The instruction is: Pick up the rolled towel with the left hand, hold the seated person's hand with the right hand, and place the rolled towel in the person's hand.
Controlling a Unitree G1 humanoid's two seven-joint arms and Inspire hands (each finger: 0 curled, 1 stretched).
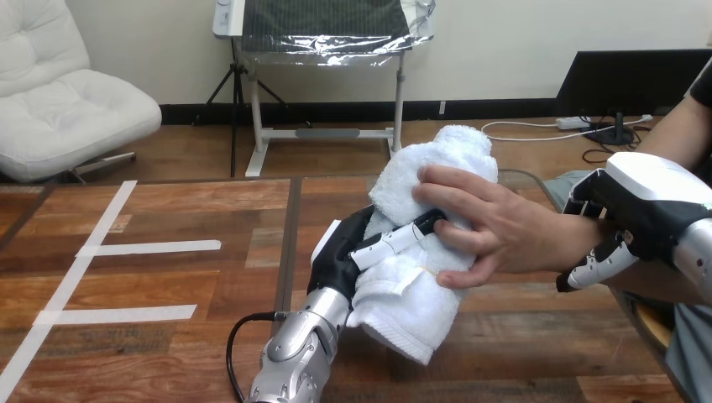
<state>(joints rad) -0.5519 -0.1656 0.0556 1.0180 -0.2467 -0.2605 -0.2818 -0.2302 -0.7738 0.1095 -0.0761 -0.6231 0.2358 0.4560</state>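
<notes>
Left hand (340, 252) and person's hand (495, 231) on rolled towel (437, 155); right hand (646, 201) round wrist (575, 239)

This reads as a robotics lab or test space, not a home: the wooden tabletop (210, 198) is marked out with strips of white tape (151, 248), laid in straight lines and rungs well to the left of the robot's left hand (340, 252).

Soft, nubby cloth for the towel (403, 302); glossy white plastic shell on the right hand (655, 193); silvery metal left forearm (294, 353); smooth, lightly glossy wood tabletop (151, 361).
</notes>
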